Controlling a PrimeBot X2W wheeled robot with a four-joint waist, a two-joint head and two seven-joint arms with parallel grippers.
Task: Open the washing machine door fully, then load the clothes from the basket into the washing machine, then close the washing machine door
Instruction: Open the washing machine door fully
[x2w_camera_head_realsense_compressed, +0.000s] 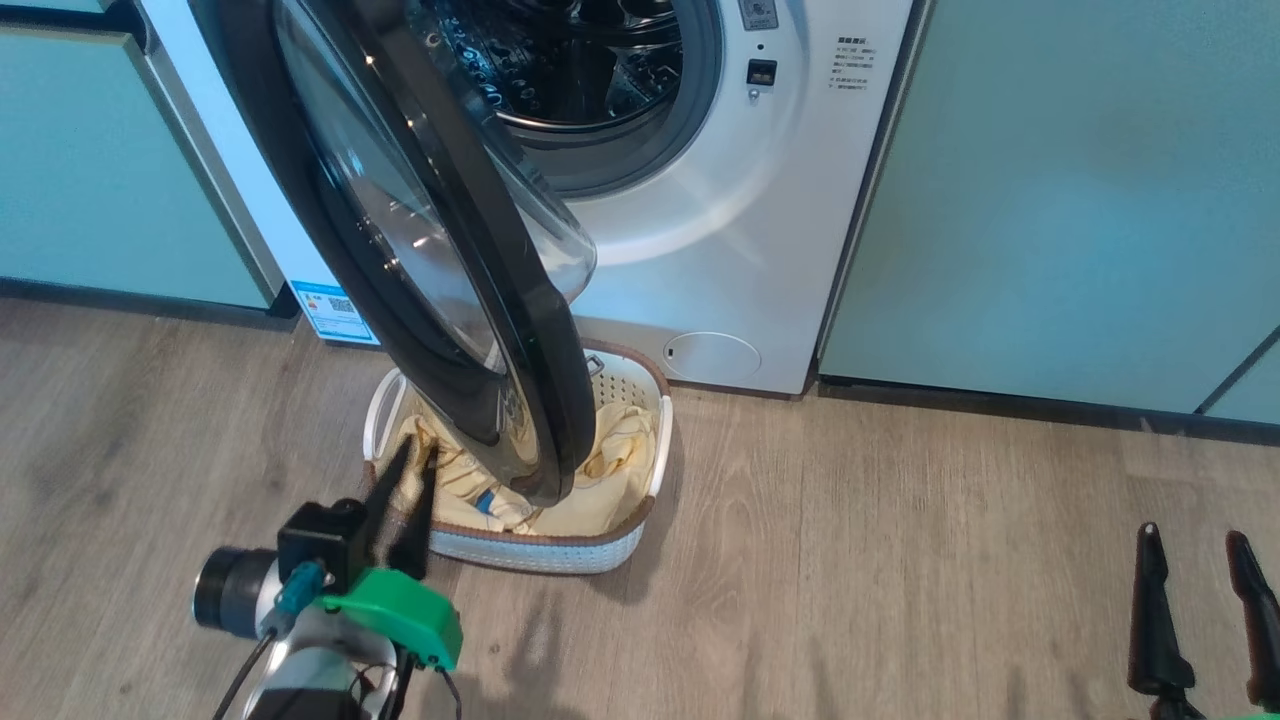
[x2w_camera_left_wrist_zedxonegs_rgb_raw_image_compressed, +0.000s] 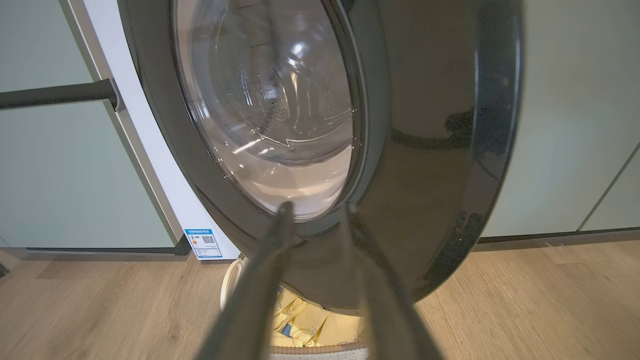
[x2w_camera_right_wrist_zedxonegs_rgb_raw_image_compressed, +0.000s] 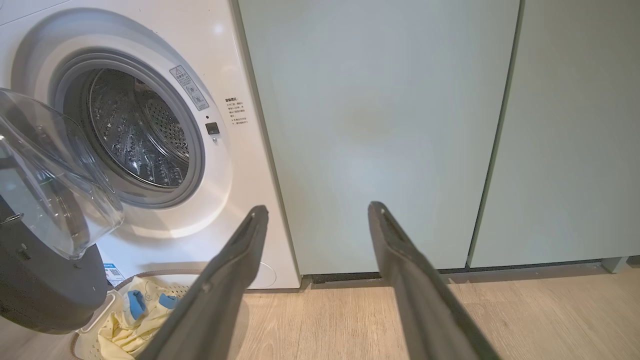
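Left gripper (x2w_camera_head_realsense_compressed: 418, 452): fingers parted a little with nothing between them; tips just over the near-left corner of the basket (x2w_camera_head_realsense_compressed: 540, 552).
Right gripper (x2w_camera_head_realsense_compressed: 1195, 545): released, fingers wide apart, over the bare floor (x2w_camera_head_realsense_compressed: 900, 560), well apart from the basket.
Clothes (x2w_camera_head_realsense_compressed: 620, 450): pale yellow with blue patches, lying inside the basket.
Basket: on the floor just before the washing machine (x2w_camera_head_realsense_compressed: 720, 230), under the door's lower edge.
Washing machine door (x2w_camera_head_realsense_compressed: 540, 330): partly open, swung out over the basket, black rim toward the left gripper.
Drum (x2w_camera_head_realsense_compressed: 570, 60): steel, no clothes seen in the visible part.
Cabinets (x2w_camera_head_realsense_compressed: 1050, 200): pale green, on both sides of the machine.
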